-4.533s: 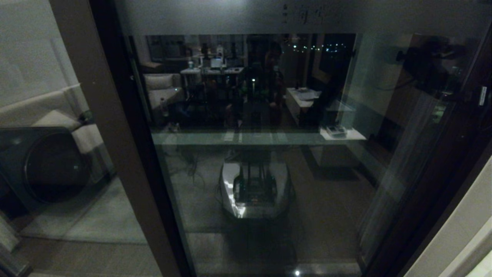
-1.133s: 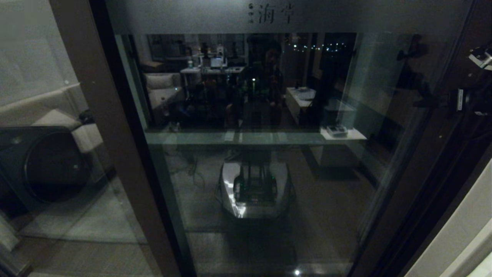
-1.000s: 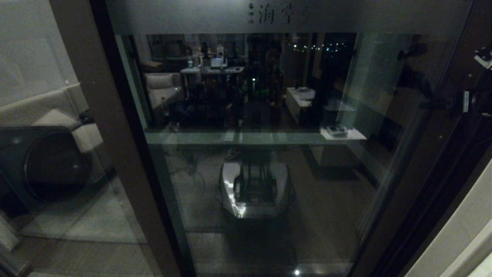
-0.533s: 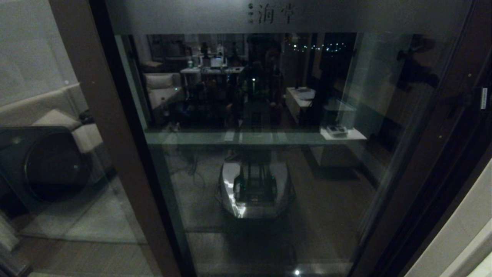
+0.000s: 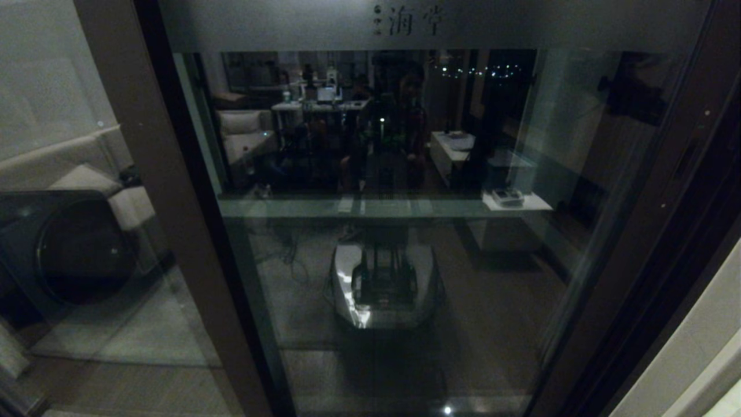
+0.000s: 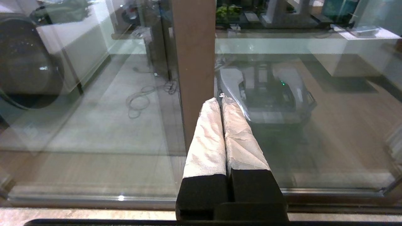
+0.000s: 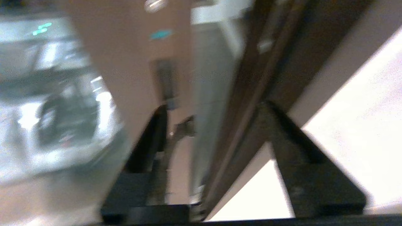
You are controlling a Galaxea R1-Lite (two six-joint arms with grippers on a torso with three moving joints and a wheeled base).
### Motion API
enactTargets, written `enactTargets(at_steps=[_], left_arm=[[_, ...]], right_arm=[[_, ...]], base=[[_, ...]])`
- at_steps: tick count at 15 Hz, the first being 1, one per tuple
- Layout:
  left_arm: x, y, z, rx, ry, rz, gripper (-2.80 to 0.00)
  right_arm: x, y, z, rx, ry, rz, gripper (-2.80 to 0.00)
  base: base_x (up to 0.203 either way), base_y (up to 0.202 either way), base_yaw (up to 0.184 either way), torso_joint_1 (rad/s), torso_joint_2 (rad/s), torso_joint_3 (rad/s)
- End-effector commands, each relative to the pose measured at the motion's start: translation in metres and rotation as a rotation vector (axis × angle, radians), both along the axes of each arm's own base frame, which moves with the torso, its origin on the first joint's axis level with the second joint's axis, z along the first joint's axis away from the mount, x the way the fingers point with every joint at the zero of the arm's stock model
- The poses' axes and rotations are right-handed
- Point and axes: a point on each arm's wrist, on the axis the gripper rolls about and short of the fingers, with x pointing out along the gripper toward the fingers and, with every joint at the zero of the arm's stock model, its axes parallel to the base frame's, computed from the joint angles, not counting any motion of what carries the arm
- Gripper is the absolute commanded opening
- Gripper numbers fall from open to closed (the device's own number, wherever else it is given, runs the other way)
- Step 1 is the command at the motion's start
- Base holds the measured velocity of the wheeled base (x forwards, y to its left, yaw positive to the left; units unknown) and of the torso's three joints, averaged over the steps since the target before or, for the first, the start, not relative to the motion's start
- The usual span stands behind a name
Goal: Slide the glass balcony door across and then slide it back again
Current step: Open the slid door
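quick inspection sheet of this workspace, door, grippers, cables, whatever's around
surface: pale floor beyond the glass
job's things: glass door, brown frame, frosted top band
clutter: items on the desk and a small box on a white stand, seen in the glass
grippers: left gripper shut, parked facing the brown post; right gripper open beside the door's handle slot, holding nothing
cables: loose cable on the floor
surroundings: washing machine behind the left pane; pale wall at right
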Motion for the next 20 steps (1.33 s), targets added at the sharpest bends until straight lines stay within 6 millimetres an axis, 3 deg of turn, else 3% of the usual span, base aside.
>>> enactTargets(at_steps=[1,4,13,20], left_arm=[[0.000,0.000,0.000,0.000,0.003,0.000,-2.80],[0.000,0.000,0.000,0.000,0.003,0.000,-2.80],[0.000,0.000,0.000,0.000,0.003,0.000,-2.80],[0.000,0.000,0.000,0.000,0.003,0.002,-2.80]], right_arm=[[0.000,-0.001,0.001,-0.010,-0.006,-0.017,-2.80],[0.006,-0.004,-0.003,-0.021,-0.004,-0.053,-2.80],[0.077,-0.011,-0.037,0.007,-0.102,-0.065,-2.80],[0.086,-0.004,-0.041,0.029,-0.112,-0.038,-2.80]], base=[[0.000,0.000,0.000,0.000,0.00,0.000],[0.000,0.000,0.000,0.000,0.00,0.000],[0.000,0.000,0.000,0.000,0.00,0.000],[0.000,0.000,0.000,0.000,0.00,0.000]])
